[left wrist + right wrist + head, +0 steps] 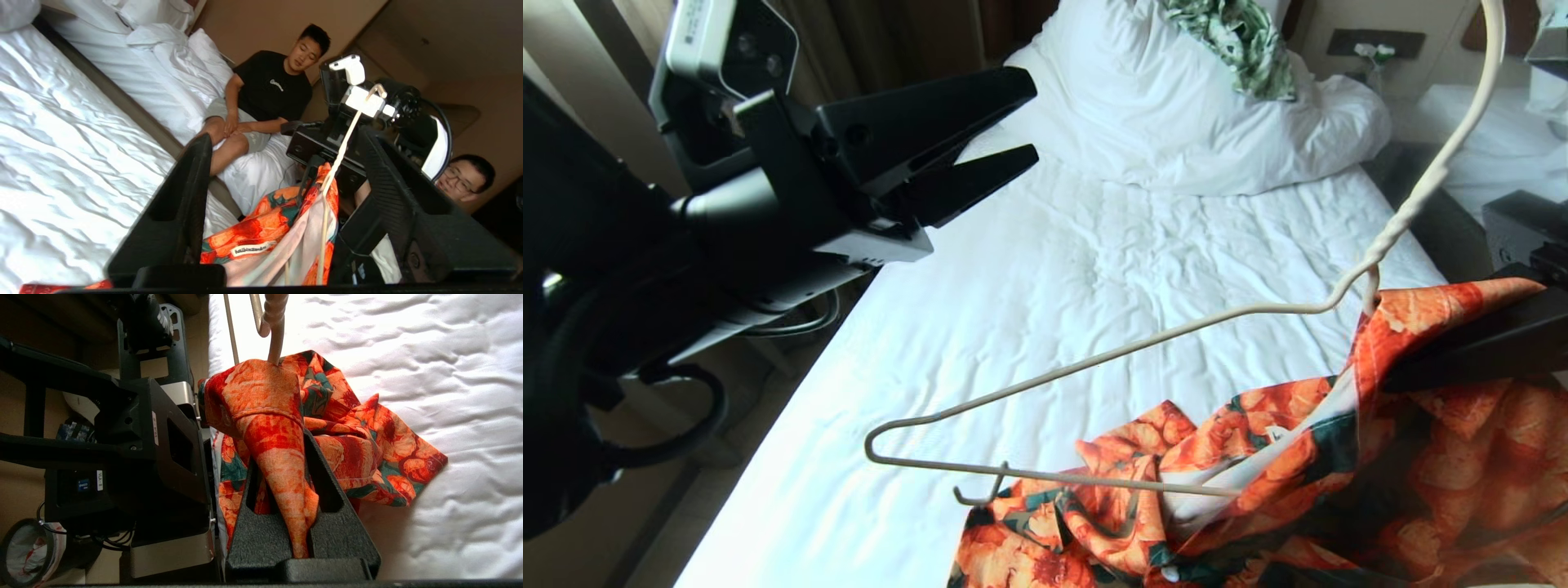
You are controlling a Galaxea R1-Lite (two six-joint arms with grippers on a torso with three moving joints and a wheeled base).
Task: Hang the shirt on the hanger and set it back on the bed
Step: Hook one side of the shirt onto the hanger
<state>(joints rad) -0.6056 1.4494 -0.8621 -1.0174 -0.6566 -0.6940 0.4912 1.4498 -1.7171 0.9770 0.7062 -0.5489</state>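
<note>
The right end effector (292, 457) was pinched on a fold of the shirt (1258, 482) just under the neck of the hanger (1094, 359), held up over the bed (1045, 269). Only one shoulder looked threaded — the near arm of the hanger was bare. The left end effector (980, 139) hung spread and empty, well apart. Judged roughly half done — dressing and laying down remained.
</note>
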